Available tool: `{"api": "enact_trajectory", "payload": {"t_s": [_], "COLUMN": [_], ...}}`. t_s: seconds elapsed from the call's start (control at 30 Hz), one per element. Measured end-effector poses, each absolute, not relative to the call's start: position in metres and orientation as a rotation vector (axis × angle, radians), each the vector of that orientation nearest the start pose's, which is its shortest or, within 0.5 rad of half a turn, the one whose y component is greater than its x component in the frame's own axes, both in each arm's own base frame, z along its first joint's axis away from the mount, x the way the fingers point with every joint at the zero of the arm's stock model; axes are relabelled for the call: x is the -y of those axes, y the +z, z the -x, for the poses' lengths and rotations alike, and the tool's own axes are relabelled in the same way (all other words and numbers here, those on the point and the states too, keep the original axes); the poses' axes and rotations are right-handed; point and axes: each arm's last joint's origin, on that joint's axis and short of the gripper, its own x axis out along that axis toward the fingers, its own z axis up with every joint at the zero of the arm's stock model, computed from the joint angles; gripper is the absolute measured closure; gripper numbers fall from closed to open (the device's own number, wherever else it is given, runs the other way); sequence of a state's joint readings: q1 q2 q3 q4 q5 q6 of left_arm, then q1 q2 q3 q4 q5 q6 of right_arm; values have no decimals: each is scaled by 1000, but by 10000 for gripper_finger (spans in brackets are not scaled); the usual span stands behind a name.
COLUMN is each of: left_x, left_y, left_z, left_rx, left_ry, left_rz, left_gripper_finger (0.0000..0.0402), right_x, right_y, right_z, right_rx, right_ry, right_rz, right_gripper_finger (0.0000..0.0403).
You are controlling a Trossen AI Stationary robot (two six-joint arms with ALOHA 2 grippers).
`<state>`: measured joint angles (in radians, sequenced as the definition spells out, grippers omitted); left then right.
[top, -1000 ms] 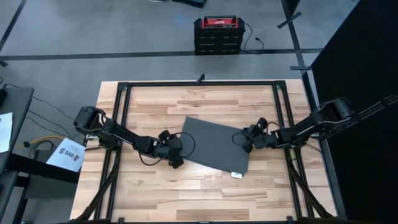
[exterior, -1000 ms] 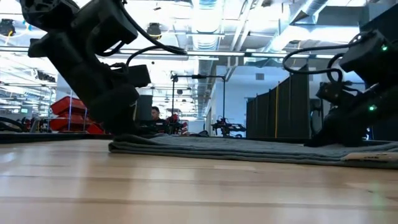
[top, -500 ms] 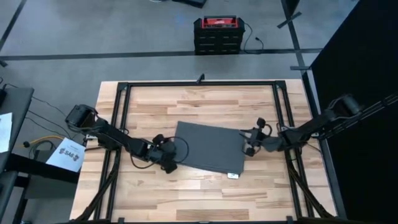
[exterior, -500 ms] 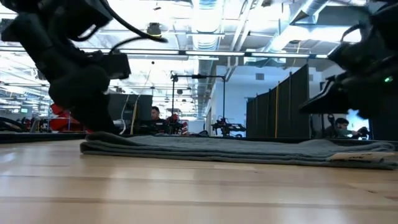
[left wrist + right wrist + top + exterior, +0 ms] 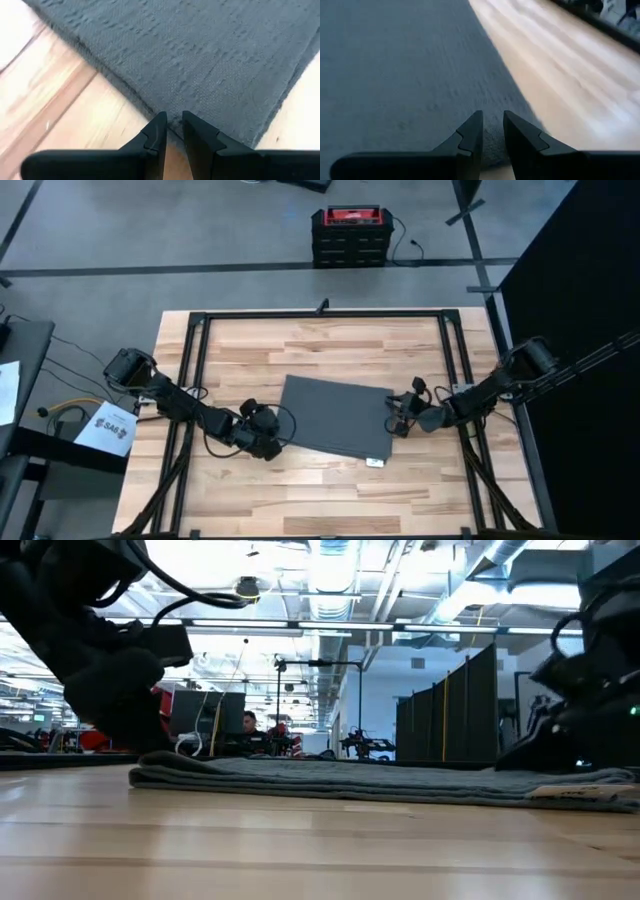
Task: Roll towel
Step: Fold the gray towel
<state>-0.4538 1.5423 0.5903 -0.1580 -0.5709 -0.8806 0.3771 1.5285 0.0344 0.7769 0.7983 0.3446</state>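
Towel (image 5: 336,416) flat on tabletop (image 5: 300,490) between both claws. Left claw (image 5: 171,125) nearly closed at its edge, right claw (image 5: 492,126) likewise, neither visibly gripping.

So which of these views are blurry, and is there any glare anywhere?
Right wrist view: the table is smeared with streaks, and the towel weave is soft. Left wrist view: the towel weave is crisp; the wood at the corner washes out. Low view: bright ceiling lights leave both arms as dark silhouettes. High view: evenly lit.
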Motion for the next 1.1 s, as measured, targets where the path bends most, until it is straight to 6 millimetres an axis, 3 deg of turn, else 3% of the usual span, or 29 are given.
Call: {"api": "enact_trajectory", "payload": {"t_s": [0.17,0.3,0.53,0.77,0.97,1.1], "left_x": [94,96,103,108,120,127], "left_y": [121,122,122,132,155,155], "left_z": [-228,-230,-227,-224,-227,-228], "left_rx": [-802,-790,-795,-761,-626,-627], "left_ry": [497,481,458,430,290,225], "left_rz": [287,302,332,378,410,415], "left_gripper_finger": [355,355,355,355,355,355], "right_x": [-41,-43,-55,-86,-116,-127], "right_y": [63,71,106,134,120,104], "right_z": [-166,-173,-177,-194,-222,-243], "right_rx": [-527,-522,-408,-388,-506,-576], "right_ry": [-513,-475,-393,-118,-20,-26], "right_rz": [123,199,183,127,141,182], "right_gripper_finger": [337,337,337,337,337,337]}}
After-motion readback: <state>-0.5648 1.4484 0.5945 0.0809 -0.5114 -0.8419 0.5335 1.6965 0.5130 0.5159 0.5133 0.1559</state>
